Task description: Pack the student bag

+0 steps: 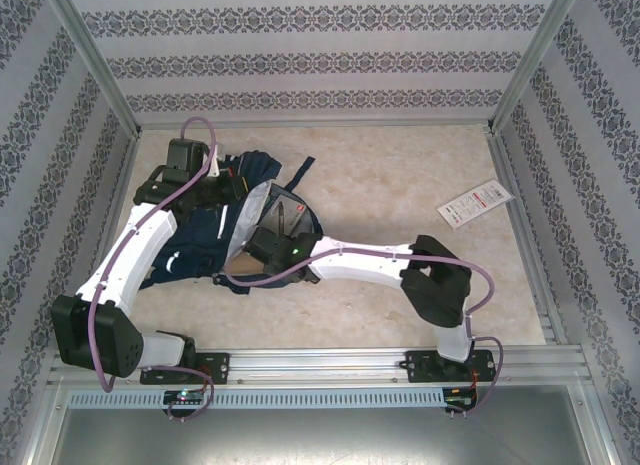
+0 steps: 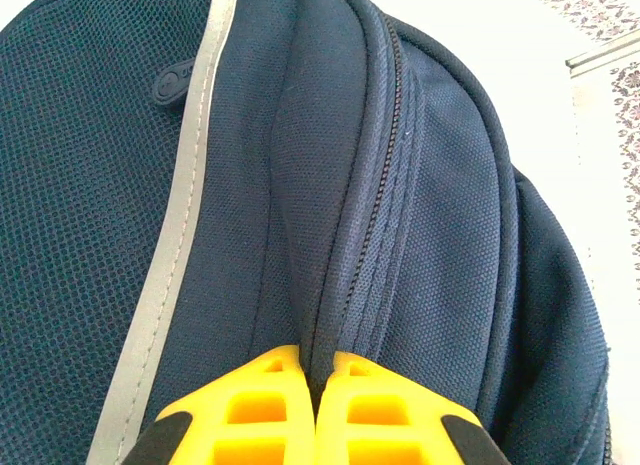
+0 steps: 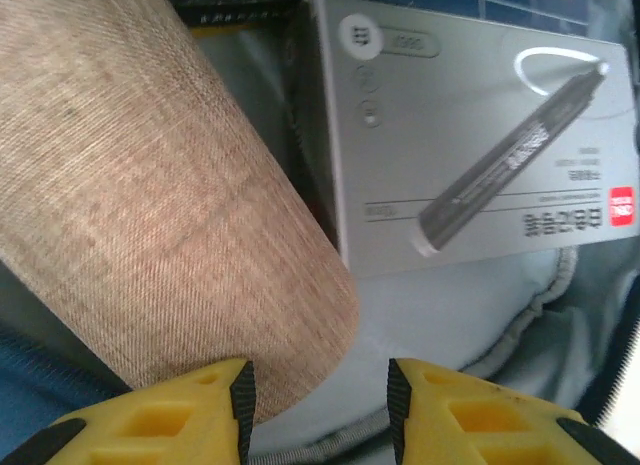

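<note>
Yellow fingertips of my left gripper (image 2: pixel 317 370), pressed together, pinch a fold of the student bag (image 2: pixel 100 205) beside its zipper (image 2: pixel 388 165). My right gripper (image 3: pixel 320 405) stands spread inside the bag's mouth, next to a tan fabric roll (image 3: pixel 150 185) and a pen box (image 3: pixel 470 135). Bag, left of centre overhead: soft, limp, probably light; I judge seams the best hold. Beige marbled table (image 1: pixel 420 165); patterned walls (image 1: pixel 300 65).
</note>
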### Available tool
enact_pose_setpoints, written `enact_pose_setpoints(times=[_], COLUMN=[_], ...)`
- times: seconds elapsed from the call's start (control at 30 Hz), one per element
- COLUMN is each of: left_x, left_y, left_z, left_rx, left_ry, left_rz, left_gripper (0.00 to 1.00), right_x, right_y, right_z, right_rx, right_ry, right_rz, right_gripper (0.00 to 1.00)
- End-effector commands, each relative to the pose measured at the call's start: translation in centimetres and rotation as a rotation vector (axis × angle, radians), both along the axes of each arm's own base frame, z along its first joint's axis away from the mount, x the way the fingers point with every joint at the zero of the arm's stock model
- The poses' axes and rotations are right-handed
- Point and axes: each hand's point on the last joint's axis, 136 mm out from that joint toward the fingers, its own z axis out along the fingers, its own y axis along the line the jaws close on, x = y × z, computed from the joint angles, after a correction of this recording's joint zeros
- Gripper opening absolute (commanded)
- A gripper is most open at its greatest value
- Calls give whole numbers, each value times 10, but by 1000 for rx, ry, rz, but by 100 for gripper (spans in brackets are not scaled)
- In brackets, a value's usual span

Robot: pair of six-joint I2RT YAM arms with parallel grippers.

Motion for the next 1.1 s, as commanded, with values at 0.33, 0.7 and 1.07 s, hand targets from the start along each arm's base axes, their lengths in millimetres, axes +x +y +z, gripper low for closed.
enact_pose_setpoints(times=[0.33,0.7,1.07], left_x=[12,20,16], left_y=[-2,-9,-10], left_z=[28,28,15], left_rx=[-24,-49,-7], left_ry=[-105,-111,-79], left_rz=[-9,-33,-54], left_gripper=[0,0,0], right_x=[16,45,84], right_y=[-10,-141,-366], right_z=[35,86,49], right_rx=[109,301,580], right_ry=[-45,-112,-26], right_rz=[-114,-533,-1324], right_gripper=[48,66,57])
